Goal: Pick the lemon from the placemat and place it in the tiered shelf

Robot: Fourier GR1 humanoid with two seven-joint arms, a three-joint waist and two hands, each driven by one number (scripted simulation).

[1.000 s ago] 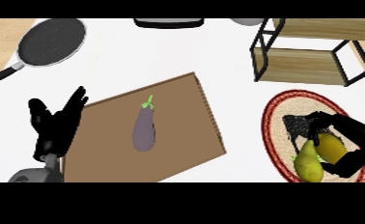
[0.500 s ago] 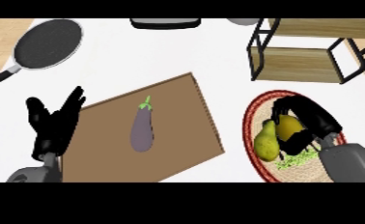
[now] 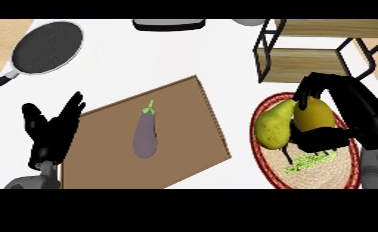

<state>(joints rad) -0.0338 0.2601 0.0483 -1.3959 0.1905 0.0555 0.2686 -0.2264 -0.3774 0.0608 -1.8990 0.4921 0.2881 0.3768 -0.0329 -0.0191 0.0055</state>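
Note:
A yellow lemon (image 3: 314,114) is held above the round woven placemat (image 3: 325,173) with a red rim at the right. My right hand (image 3: 341,111) is curled round the lemon, fingers over its top and thumb below it. A green-yellow pear (image 3: 272,125) is lifted against the lemon's left side above the same placemat. The tiered shelf (image 3: 310,56), black frame with wooden boards, stands just behind the placemat at the upper right. My left hand (image 3: 52,131) rests open at the left edge, fingers up.
A brown cutting board (image 3: 184,141) in the middle carries a purple eggplant (image 3: 145,135). A black frying pan (image 3: 46,47) lies at the upper left. A dark object (image 3: 168,24) shows at the top edge.
My right hand has shifted above the placemat and curled round the lemon, which now shows higher with the pear beside it. The left hand has stayed put.

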